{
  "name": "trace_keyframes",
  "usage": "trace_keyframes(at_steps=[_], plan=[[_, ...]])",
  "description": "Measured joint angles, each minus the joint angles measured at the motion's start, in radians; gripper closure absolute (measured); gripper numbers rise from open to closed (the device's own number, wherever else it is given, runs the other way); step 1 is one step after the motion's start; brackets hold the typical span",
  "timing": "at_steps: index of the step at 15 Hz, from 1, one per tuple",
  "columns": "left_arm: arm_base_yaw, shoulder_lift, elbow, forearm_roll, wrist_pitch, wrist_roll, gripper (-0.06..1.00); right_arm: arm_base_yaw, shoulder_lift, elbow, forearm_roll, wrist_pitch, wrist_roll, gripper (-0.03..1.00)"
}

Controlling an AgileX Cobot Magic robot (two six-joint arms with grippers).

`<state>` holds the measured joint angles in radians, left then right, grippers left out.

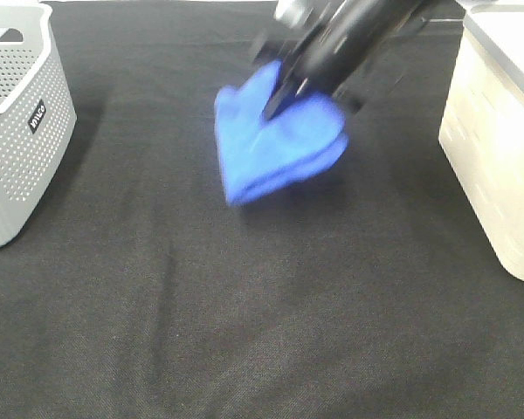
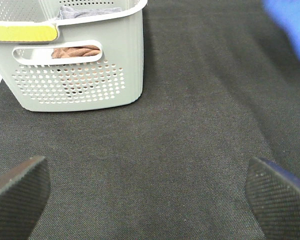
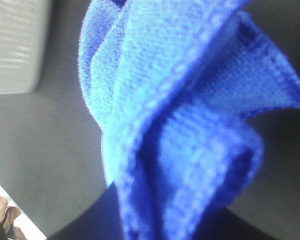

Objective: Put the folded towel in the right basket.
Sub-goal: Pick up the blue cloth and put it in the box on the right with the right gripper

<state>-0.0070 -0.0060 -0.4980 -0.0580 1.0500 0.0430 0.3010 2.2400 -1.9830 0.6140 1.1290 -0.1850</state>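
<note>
I am looking across the black tablecloth (image 1: 244, 332). My left gripper (image 2: 150, 200) is hanging above it, fingers spread wide, gripping nothing. Farther in, the grey basket (image 1: 17, 131) is standing at the left edge and the right basket (image 1: 498, 148) at the right edge. Between them, toward the back, my right gripper (image 1: 281, 94) is pinching the folded towel (image 1: 275, 144), which is hanging blurred above the cloth, apart from both baskets.

One blue towel (image 1: 275, 144) hanging, two baskets standing, gray basket (image 1: 17, 122) and cream basket (image 1: 498, 148), two grippers showing, left gripper (image 2: 150, 195), right gripper (image 1: 284, 92), one tabletop (image 1: 244, 305).
</note>
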Motion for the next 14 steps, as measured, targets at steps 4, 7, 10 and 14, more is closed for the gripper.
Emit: trace_keyframes(at_steps=[4, 7, 10, 14], plan=[[0.000, 0.000, 0.000, 0.000, 0.000, 0.000, -0.04, -0.224, -0.305, 0.000, 0.000, 0.077, -0.092, 0.78], [0.000, 0.000, 0.000, 0.000, 0.000, 0.000, -0.04, -0.505, -0.442, 0.000, -0.028, 0.079, -0.093, 0.78], [0.000, 0.000, 0.000, 0.000, 0.000, 0.000, -0.04, -0.635, -0.432, 0.000, -0.186, 0.080, -0.094, 0.78], [0.000, 0.000, 0.000, 0.000, 0.000, 0.000, -0.04, -0.644, -0.367, 0.000, -0.300, 0.086, -0.058, 0.78]])
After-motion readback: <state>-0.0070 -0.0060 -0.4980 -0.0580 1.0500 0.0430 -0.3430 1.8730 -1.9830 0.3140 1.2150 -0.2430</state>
